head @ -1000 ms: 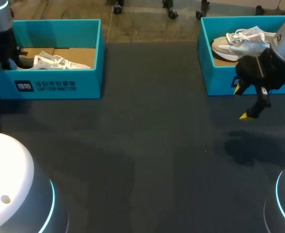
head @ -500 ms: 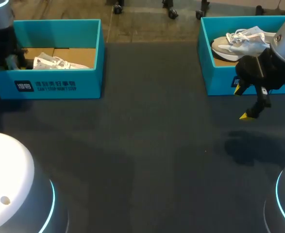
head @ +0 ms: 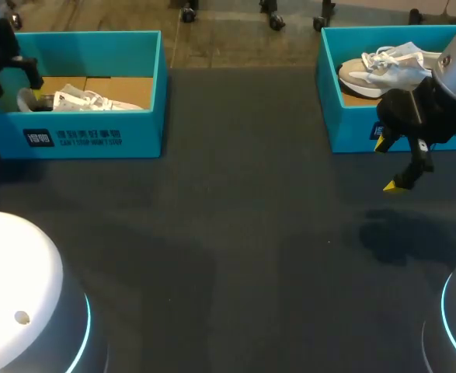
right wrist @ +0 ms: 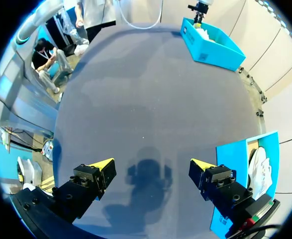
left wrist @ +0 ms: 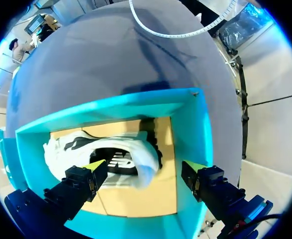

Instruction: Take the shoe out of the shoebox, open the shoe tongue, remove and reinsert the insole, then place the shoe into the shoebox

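Note:
A white shoe (head: 80, 99) lies inside the teal shoebox (head: 95, 140) at the table's far left. My left gripper (head: 18, 81) hangs over the box's left end, just above the shoe's heel. In the left wrist view the left gripper (left wrist: 143, 167) stands open, wide apart, with the shoe (left wrist: 111, 157) under it on the cardboard floor and one finger over the shoe's side. A second shoe (head: 387, 66) lies in the teal box (head: 352, 128) at the far right. In front of that box my right gripper (head: 389, 165) hangs open and holds nothing.
In the right wrist view the right gripper (right wrist: 151, 164) faces bare dark table, with the right box (right wrist: 240, 164) beside it and the left box (right wrist: 210, 45) far ahead. The dark mat (head: 235, 233) stretches between the boxes.
My left gripper has opened, letting go of the shoe, and has risen a little. The shoe's heel now shows. The right arm has not moved.

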Robot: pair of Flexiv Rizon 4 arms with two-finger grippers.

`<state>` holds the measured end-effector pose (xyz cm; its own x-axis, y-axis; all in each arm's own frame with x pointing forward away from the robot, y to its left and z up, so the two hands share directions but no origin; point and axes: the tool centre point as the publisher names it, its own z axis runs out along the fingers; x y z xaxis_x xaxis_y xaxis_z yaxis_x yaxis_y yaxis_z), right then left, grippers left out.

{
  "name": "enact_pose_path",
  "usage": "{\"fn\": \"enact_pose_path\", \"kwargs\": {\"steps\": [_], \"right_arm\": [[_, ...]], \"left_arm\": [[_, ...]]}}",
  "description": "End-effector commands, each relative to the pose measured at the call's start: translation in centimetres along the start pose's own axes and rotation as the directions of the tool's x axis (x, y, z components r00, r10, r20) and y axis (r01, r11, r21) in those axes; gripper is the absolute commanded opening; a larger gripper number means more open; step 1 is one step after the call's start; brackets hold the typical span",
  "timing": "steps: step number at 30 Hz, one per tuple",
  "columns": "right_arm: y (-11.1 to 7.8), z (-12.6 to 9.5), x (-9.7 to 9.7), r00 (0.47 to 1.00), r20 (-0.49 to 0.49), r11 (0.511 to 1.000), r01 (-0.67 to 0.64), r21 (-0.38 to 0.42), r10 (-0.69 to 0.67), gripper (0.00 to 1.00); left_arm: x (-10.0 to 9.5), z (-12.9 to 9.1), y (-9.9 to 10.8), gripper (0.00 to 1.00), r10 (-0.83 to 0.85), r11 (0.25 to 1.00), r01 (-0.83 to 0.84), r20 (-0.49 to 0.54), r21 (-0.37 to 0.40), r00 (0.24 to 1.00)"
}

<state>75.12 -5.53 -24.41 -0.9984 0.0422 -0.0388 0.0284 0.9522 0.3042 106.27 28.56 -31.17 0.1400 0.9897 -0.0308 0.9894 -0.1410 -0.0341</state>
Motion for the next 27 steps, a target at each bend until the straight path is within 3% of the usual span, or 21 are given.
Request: {"fn": "enact_pose_path", "kwargs": {"steps": [1,10,16,27], "right_arm": [[0.0,0.1,0.1,1.000,0.002,1.000,0.000,0.001,0.000,1.00],[0.0,0.1,0.1,1.000,0.002,1.000,0.000,0.001,0.000,1.00],[0.0,0.1,0.1,1.000,0.002,1.000,0.000,0.001,0.000,1.00],[0.0,0.1,0.1,1.000,0.002,1.000,0.000,0.001,0.000,1.00]], "left_arm": [[-0.2,-1.8,-0.9,1.00,0.006,1.000,-0.006,-0.003,-0.020,1.000],[-1.1,-4.7,-0.6,1.00,-0.022,0.999,0.021,-0.018,-0.032,1.000],[-2.2,-7.9,-0.9,1.00,-0.060,0.998,0.059,-0.030,-0.026,0.998],[-4.5,-11.9,-3.8,1.00,-0.144,0.988,0.141,-0.055,-0.066,0.988]]}}
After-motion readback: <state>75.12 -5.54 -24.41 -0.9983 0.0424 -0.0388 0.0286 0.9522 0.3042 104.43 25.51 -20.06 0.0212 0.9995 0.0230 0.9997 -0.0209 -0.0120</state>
